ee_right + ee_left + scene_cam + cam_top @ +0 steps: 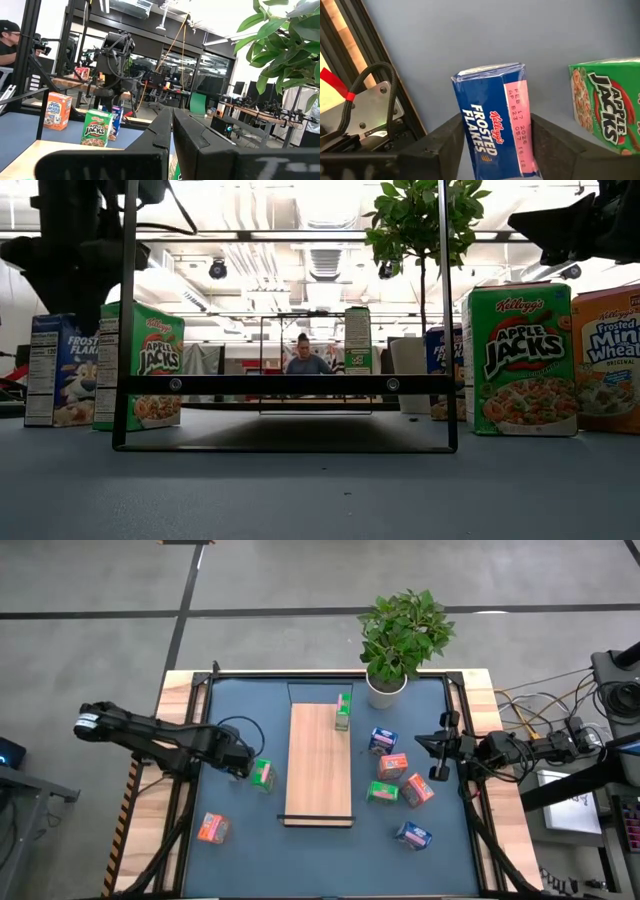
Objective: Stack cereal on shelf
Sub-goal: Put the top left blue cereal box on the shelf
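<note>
Frosted Flakes box stands between the left gripper fingers, grip uncertain, beside an Apple Jacks box; right gripper clenched, empty, mid-right

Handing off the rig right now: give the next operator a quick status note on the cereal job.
Left gripper: around a blue Frosted Flakes box on the mat left of the shelf; grip unclear. A green Apple Jacks box stands beside it.
Right gripper: shut, empty, waiting at the table's right side.
Done: one green box sits at the shelf's far end.
Left: the other eight, three left of the shelf, five right.
</note>
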